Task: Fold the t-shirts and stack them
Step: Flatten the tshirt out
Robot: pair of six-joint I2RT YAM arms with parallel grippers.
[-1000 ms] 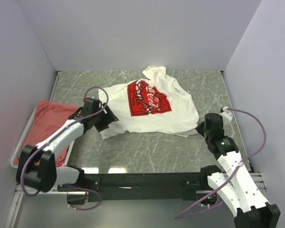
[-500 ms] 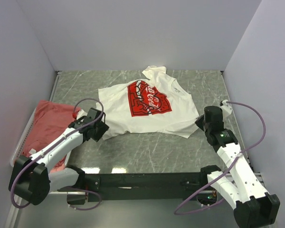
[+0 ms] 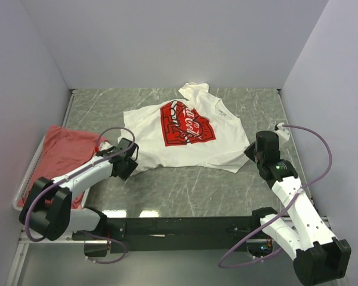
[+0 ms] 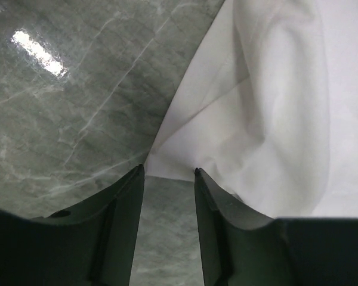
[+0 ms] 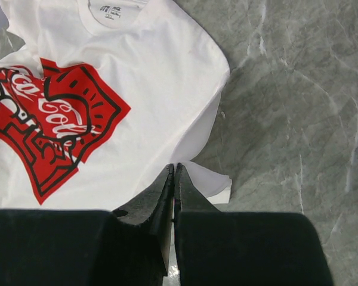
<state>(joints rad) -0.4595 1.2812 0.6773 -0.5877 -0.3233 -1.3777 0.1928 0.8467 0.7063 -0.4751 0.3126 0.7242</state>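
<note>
A white t-shirt [image 3: 185,134] with a red white-lettered print lies spread in the middle of the table, collar at the far side. My left gripper [image 3: 130,164] is open at its near left corner. In the left wrist view the corner of the white t-shirt [image 4: 268,101] reaches just up to the gap between the tips of the left gripper [image 4: 168,171]. My right gripper [image 3: 251,155] is at the shirt's near right edge. In the right wrist view the right gripper [image 5: 174,168] is shut on the edge of the white t-shirt [image 5: 149,101]. Salmon-red t-shirts [image 3: 56,155] lie in the basket.
A white wire basket [image 3: 25,185] sits at the table's left edge, beside the left arm. The grey marble table [image 3: 185,190] is walled on three sides. The arms' base rail runs along the near edge.
My left gripper has pulled back from the shirt's left edge toward the near side and now faces its near left corner. My right gripper has edged slightly toward the shirt.
</note>
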